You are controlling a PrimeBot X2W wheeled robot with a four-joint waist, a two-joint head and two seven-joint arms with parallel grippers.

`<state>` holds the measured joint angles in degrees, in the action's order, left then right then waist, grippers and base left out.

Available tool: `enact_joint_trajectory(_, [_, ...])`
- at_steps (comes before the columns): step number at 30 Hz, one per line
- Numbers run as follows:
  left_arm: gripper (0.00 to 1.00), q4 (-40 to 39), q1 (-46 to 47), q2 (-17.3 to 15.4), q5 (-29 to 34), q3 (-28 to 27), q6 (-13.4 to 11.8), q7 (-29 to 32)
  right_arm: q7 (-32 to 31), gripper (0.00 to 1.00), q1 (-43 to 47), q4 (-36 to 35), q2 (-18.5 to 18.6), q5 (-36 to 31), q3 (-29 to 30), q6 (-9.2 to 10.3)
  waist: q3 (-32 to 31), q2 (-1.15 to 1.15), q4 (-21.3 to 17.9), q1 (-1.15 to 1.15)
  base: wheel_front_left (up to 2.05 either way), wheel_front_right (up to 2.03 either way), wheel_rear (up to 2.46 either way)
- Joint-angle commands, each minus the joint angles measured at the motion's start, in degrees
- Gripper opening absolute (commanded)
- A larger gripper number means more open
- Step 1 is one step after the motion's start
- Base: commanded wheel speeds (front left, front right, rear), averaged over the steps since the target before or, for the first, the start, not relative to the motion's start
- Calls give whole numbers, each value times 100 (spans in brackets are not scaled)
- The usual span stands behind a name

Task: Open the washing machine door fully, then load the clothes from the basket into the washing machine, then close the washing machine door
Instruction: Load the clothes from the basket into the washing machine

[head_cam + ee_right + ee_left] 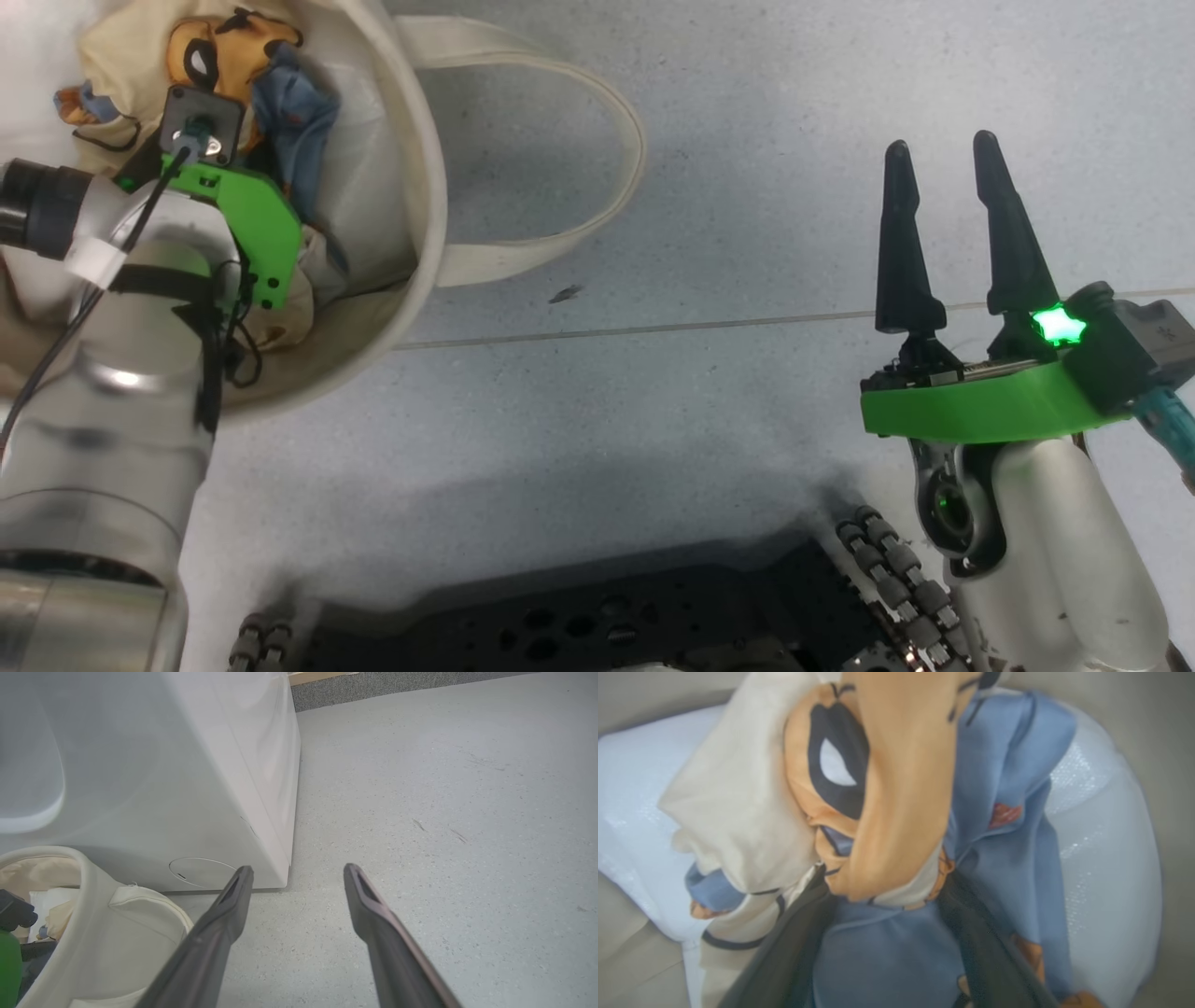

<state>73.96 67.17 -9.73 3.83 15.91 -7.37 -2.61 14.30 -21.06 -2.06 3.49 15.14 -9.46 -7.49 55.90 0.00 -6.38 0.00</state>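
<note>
The head view looks down on the basket [425, 187] at upper left, its loop handle [637, 140] lying on the grey floor [747, 420], with the left arm [140, 308] reaching in over the clothes [289, 112] and hiding its own fingers. The left wrist view supplies them: the left gripper [882, 877] is spread wide, its 2 dark fingers [784, 952] straddling the blue and orange fabric [1004, 858] on the white lining [1101, 858], not pinching it. The right gripper [943, 149] hovers open above bare floor, holding nothing. The right wrist view adds the washing machine [163, 788], standing just behind the basket [88, 882], beyond the parted fingers of the right gripper [297, 870].
</note>
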Motion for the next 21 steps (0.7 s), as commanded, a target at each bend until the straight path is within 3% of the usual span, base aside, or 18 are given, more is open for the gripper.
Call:
enact_joint_trajectory(1, [0, -6, -157, -165, -92, -91, -65, -8, 70, 100, 203, -166, -41, 4, -90, 0, -14, 0, 25, 0, 0, 0, 0])
enact_joint_trajectory(15, [0, -117, -623, -89, -764, -553, -173, -1164, 70, 100, 277, -67, 18, -18, -189, 0, -769, 0, 244, 0, 0, 0, 0])
enact_joint_trajectory(17, [0, -356, -782, -92, -869, -637, -168, -1226, 70, 100, 301, -21, 17, -9, -215, 0, -989, 0, 282, 0, 0, 0, 0])
enact_joint_trajectory(21, [0, -1821, -1409, -124, -1015, -859, -190, -1236, 70, 100, 374, 69, 17, 13, -276, 0, -1462, 0, 375, 0, 0, 0, 0])
